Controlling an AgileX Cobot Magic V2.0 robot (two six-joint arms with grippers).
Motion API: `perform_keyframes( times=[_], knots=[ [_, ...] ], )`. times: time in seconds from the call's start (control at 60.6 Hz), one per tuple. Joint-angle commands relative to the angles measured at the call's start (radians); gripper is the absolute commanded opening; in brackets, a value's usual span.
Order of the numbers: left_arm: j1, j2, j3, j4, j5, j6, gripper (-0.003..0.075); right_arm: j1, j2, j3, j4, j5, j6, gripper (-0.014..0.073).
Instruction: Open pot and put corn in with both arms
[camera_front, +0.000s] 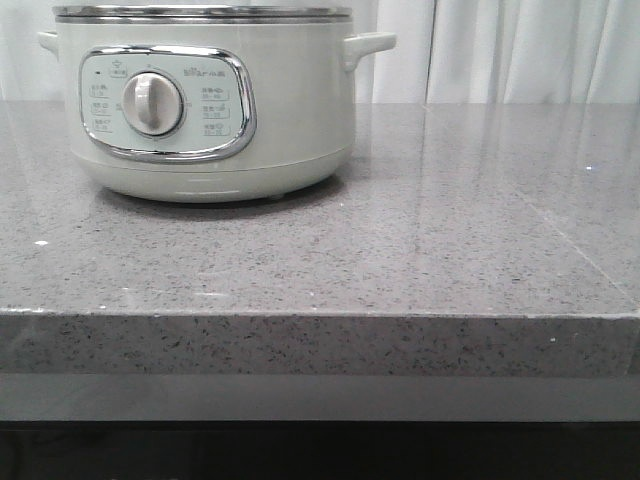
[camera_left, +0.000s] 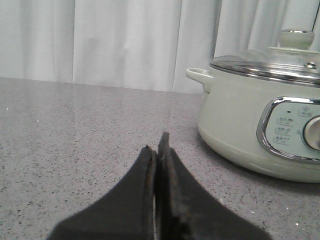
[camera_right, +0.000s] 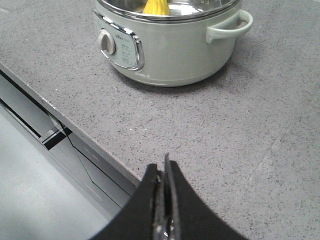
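The pale grey-green pot stands at the back left of the counter, its dial panel facing me. In the left wrist view the pot carries a glass lid with a round knob. In the right wrist view the yellow corn shows inside the pot, at the picture's top edge. My left gripper is shut and empty, low over the counter beside the pot. My right gripper is shut and empty near the counter's front edge. Neither gripper shows in the front view.
The grey speckled stone counter stretches to the right of the pot. Its front edge drops to a lower grey ledge. White curtains hang behind the counter.
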Motion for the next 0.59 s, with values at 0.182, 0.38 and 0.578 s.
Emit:
perform_keyframes(
  times=[0.182,0.38,0.578],
  knots=[
    [0.003,-0.014,0.011,0.012,-0.089,-0.010,-0.0020,-0.004,0.000,-0.025,0.001,-0.070,-0.011,-0.0069],
    [0.003,-0.014,0.011,0.047,-0.091,-0.055,-0.0020,-0.004,0.000,-0.025,0.001,-0.070,-0.011,-0.0069],
    [0.003,-0.014,0.011,0.061,-0.091,-0.068,-0.0020,-0.004,0.000,-0.025,0.001,-0.070,-0.011,-0.0069]
  ],
)
